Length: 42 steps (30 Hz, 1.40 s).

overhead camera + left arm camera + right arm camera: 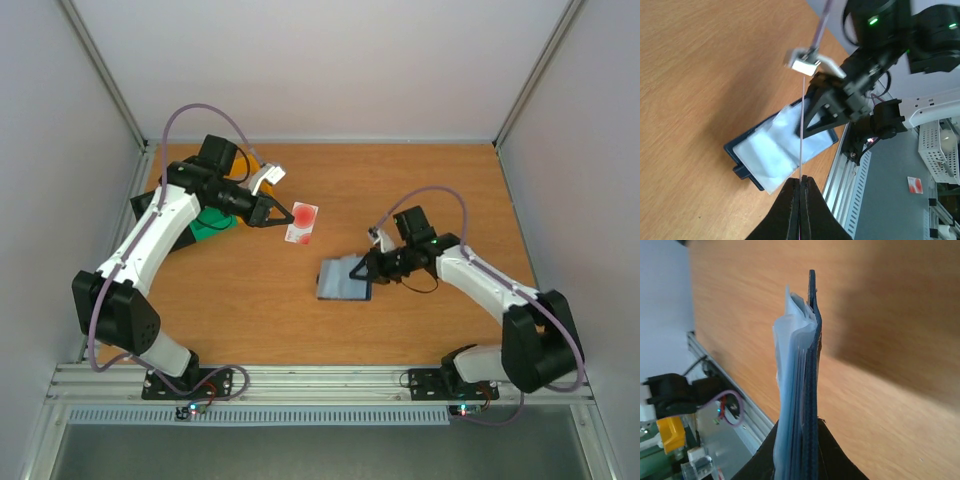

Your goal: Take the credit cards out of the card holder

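Observation:
My left gripper point(284, 216) is shut on a pale credit card with a red mark point(301, 222) and holds it left of the table's middle. In the left wrist view the card point(802, 125) shows edge-on as a thin line rising from the closed fingertips point(801, 181). The card holder point(344, 281), navy with pale blue inner pockets, is held open above the table near the middle, and my right gripper point(366, 267) is shut on its right edge. It also shows in the left wrist view point(772, 152). In the right wrist view the holder point(809, 365) stands edge-on between the closed fingers point(799, 426).
A green bin point(212, 227) and a black bin point(150, 207) sit at the far left, partly hidden behind the left arm. An aluminium rail point(320, 380) runs along the near edge. Grey walls close off the back and both sides.

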{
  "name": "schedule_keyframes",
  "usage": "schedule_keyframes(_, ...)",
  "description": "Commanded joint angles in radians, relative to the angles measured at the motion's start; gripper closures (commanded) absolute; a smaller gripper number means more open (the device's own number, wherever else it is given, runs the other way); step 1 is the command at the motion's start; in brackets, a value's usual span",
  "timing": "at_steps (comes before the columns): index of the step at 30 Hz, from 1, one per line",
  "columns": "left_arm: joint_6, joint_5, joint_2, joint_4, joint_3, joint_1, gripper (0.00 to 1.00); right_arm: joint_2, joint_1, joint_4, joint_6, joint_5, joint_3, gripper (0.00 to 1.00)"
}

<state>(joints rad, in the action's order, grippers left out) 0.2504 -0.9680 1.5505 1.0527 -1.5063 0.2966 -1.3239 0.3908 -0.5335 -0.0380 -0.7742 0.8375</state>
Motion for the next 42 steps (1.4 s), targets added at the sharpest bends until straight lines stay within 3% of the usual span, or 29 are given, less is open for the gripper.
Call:
schedule_keyframes(1,0.007,-0.04,-0.027,-0.004,-0.027,-0.002,1.0,-0.057,-0.004,0.075,0.036,-0.021,-0.058,0.99)
schedule_keyframes(4,-0.013,-0.065,-0.026,0.006,-0.035,0.018,1.0,-0.117,-0.006,0.073,0.036,-0.028,-0.081,0.98)
schedule_keyframes(5,-0.01,-0.072,-0.024,0.016,-0.041,0.026,1.0,-0.13,-0.01,0.044,0.027,-0.015,-0.077,0.93)
schedule_keyframes(9,0.034,-0.079,-0.022,0.084,-0.075,0.055,1.0,-0.096,-0.065,-0.139,-0.004,0.136,-0.043,0.33)
schedule_keyframes(11,0.065,-0.094,-0.019,0.119,-0.086,0.068,1.0,-0.031,-0.077,-0.266,-0.022,0.339,0.004,0.04)
schedule_keyframes(12,0.079,-0.103,-0.017,0.134,-0.091,0.074,1.0,0.006,-0.077,-0.323,-0.029,0.428,0.04,0.02)
schedule_keyframes(15,0.122,-0.126,-0.008,0.189,-0.109,0.103,1.0,0.143,-0.074,-0.442,-0.063,0.573,0.161,0.01)
schedule_keyframes(18,0.197,-0.141,-0.002,0.257,-0.134,0.136,1.0,0.242,-0.036,-0.494,-0.158,0.595,0.299,0.01)
schedule_keyframes(20,0.25,-0.153,0.004,0.323,-0.157,0.157,1.0,0.284,0.011,-0.506,-0.254,0.481,0.383,0.02)
schedule_keyframes(23,0.35,-0.164,0.018,0.402,-0.179,0.184,1.0,0.328,0.031,-0.426,-0.344,0.066,0.441,0.01)
schedule_keyframes(25,0.402,-0.162,0.024,0.434,-0.183,0.203,1.0,0.329,0.042,-0.335,-0.328,-0.119,0.442,0.01)
schedule_keyframes(31,0.42,-0.158,0.029,0.434,-0.172,0.245,1.0,0.247,0.111,-0.249,-0.272,-0.171,0.486,0.08)
schedule_keyframes(38,0.385,-0.158,0.037,0.404,-0.173,0.262,1.0,0.158,0.197,-0.294,-0.278,-0.077,0.52,0.29)
schedule_keyframes(42,0.364,-0.148,0.042,0.391,-0.175,0.263,1.0,0.136,0.224,-0.295,-0.286,-0.078,0.517,0.59)
